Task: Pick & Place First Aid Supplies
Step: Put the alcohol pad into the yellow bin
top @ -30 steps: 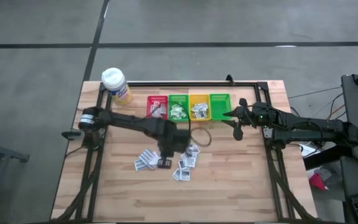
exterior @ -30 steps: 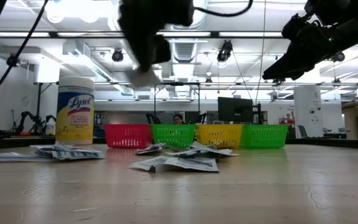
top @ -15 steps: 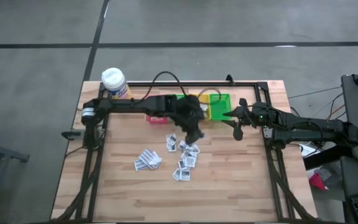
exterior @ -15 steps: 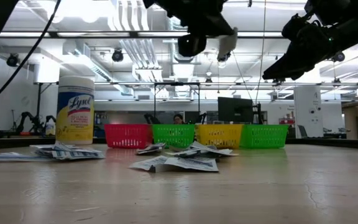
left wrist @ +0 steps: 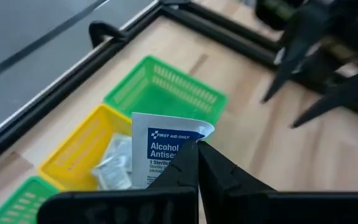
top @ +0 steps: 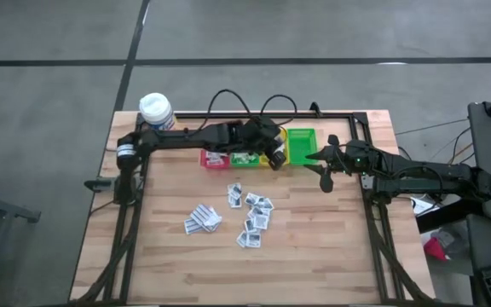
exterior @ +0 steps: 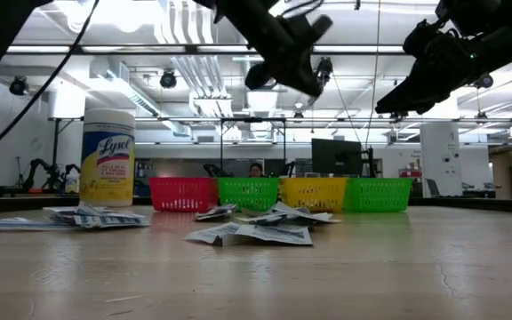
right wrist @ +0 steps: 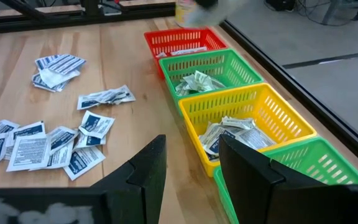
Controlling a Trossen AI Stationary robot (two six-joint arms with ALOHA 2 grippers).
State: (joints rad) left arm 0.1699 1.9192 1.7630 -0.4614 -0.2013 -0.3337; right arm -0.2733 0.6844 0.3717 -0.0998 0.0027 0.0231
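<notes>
The left gripper (left wrist: 196, 163) hangs above the row of bins at the table's far edge, over the yellow bin (top: 273, 147), its fingers pinched shut on an alcohol antiseptic sachet (left wrist: 166, 149). The right gripper (top: 326, 167) waits just beside the outer green bin (top: 301, 145), fingers apart and holding nothing. Loose sachets (top: 252, 217) lie scattered mid-table, with a separate small pile (top: 202, 219) toward the left; the near half of the wooden table (top: 314, 256) is bare. A black frame rail (top: 348, 113) borders the bins behind. The white-capped bottle (top: 156, 109) stands at the far left corner, beside the red bin (right wrist: 182, 41).
</notes>
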